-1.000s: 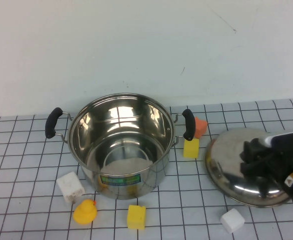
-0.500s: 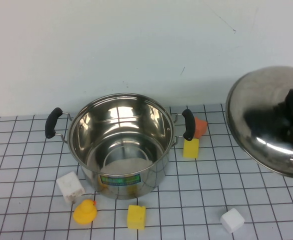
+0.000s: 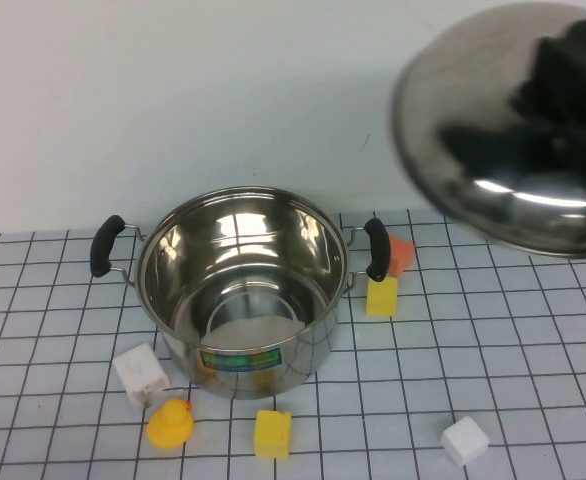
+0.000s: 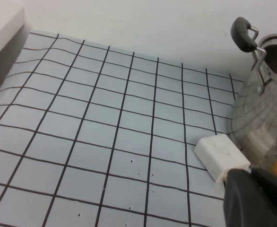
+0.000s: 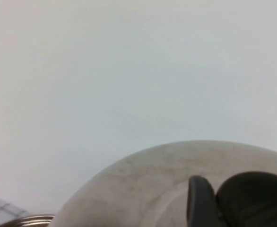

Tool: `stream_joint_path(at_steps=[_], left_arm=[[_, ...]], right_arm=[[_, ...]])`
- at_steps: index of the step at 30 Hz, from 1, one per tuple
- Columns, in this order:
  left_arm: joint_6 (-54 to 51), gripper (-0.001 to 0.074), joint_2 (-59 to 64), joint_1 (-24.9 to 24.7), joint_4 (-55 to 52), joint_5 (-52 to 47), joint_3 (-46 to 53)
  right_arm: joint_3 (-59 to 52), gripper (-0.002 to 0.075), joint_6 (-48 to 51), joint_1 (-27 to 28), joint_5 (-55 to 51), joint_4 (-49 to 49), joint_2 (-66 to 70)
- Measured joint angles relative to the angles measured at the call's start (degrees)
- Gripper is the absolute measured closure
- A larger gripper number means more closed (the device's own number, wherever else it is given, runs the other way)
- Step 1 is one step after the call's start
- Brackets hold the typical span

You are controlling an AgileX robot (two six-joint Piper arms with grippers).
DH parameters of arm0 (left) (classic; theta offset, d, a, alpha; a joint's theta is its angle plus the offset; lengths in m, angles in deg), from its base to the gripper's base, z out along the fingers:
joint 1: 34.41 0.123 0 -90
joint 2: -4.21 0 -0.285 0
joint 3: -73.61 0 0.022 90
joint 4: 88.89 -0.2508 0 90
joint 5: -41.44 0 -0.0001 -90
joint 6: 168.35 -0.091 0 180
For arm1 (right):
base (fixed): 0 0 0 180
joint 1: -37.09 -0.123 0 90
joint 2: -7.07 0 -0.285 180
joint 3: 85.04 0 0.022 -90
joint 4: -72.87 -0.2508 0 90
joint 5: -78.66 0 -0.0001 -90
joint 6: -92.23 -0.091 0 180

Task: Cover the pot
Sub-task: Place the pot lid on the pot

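Cover the pot: about halfway, I judge. Steel lid (image 3: 513,140) airborne, up and right of the pot (image 3: 241,290); lowering remains.

Pot: on the gridded counter (image 3: 533,330), open, empty.

Right gripper (image 3: 563,95): jaws clamped on the lid top.

Left gripper (image 4: 259,198): raised, well short of the white block (image 4: 221,157); jaws I cannot tell.

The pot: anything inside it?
The pot shows only bare steel; its near inner wall is hidden. The lid hangs from the right pincer; the left pincer stays away from the pot.
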Motion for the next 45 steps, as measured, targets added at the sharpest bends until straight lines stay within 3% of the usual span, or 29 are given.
stream_joint_path(at_steps=[9,18,26,45], left_arm=[[0.0,0.0738,0.0,0.0,0.0,0.0,0.0],[0.0,0.0738,0.0,0.0,0.0,0.0,0.0],[0.0,0.0738,0.0,0.0,0.0,0.0,0.0],[0.1,0.0738,0.0,0.0,0.0,0.0,0.0]], right_arm=[[14.4,0.0379,0.0,-11.1,-0.1,0.7,24.3],[30.2,0.0379,0.0,-17.3,-0.1,2.4,44.5],[34.6,0.0379,0.0,-18.5,1.2,2.4,52.1],[34.9,0.0379,-2.0,-18.5,1.2,3.0,52.7]])
